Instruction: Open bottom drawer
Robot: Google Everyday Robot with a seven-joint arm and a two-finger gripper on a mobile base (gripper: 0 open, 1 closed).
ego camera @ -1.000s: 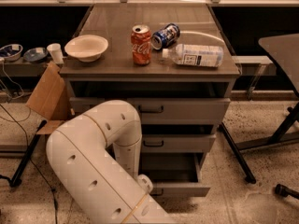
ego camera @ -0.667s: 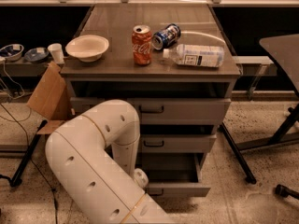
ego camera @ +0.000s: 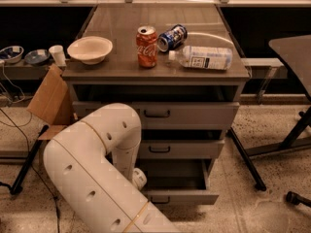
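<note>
We see the bottom drawer (ego camera: 182, 197) of the grey cabinet standing pulled out toward us. Its short front sits lowest of the three, with a small dark bar handle (ego camera: 159, 199) at its centre, and plain grey inside shows behind the front. Above it are the middle drawer front (ego camera: 184, 148) and the tallest top drawer front (ego camera: 194, 114), each with its own dark handle.

The robot's thick white arm (ego camera: 92, 164) fills the lower left, bending at the elbow and turning down in front of the cabinet's left side. The pincer (ego camera: 139, 178) is at the left end of the open bottom drawer, just above its front. We see only a rounded white part of it beside the arm, so we cannot tell how far open it is or whether it has hold of anything.

On the tabletop (ego camera: 116, 28) a cream bowl (ego camera: 90, 49) sits at the left. A red cola can (ego camera: 146, 46) stands upright near the middle. Just behind it to the right a blue can (ego camera: 172, 37) lies on its side. A clear plastic bottle (ego camera: 204, 57) lies on its side at the right, its white cap pointing toward the red can.

A cardboard box (ego camera: 51, 101) leans beside the cabinet on the left, and a white cup (ego camera: 57, 55) stands on a low shelf behind it.
</note>
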